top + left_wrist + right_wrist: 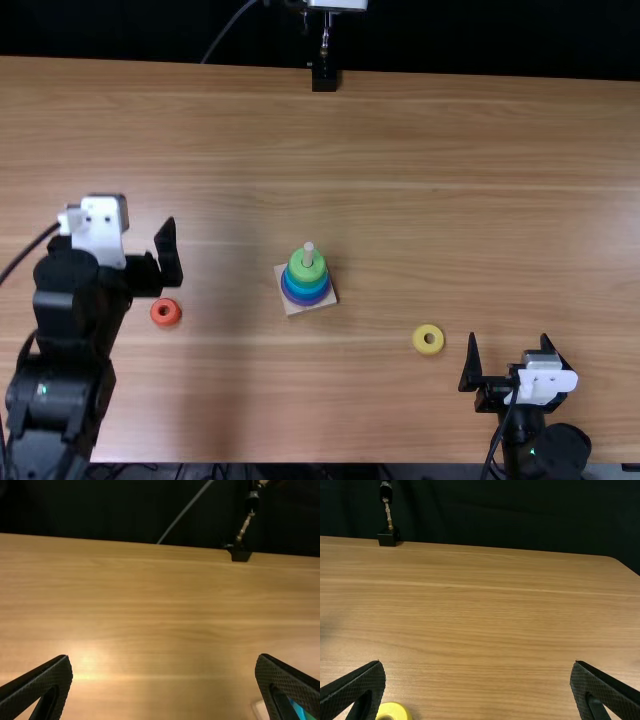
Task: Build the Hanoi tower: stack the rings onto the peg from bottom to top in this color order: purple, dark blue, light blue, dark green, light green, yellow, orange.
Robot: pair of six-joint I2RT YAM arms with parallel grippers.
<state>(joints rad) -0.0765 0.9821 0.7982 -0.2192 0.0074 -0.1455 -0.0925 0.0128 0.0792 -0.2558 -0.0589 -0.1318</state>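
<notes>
Looking down from above, I see the pale peg (308,253) standing upright on its square wooden base (290,306) on the light brown wooden bench (450,180). Round it, from the bottom, sit a purple ring (304,300), blue rings (303,288) and green on top (300,267). The flat orange ring (166,312) lies well left of the peg; the round yellow ring (429,339) lies to its right, nearer the robot. The black left end effector (122,222) is beyond the orange ring, the right end effector (508,338) right of the yellow one.

In the left wrist view, the left end effector's fingers stand wide apart, one partly covering the base.

In the right wrist view, the right end effector's fingers are likewise spread, the yellow ring partly behind one.
</notes>
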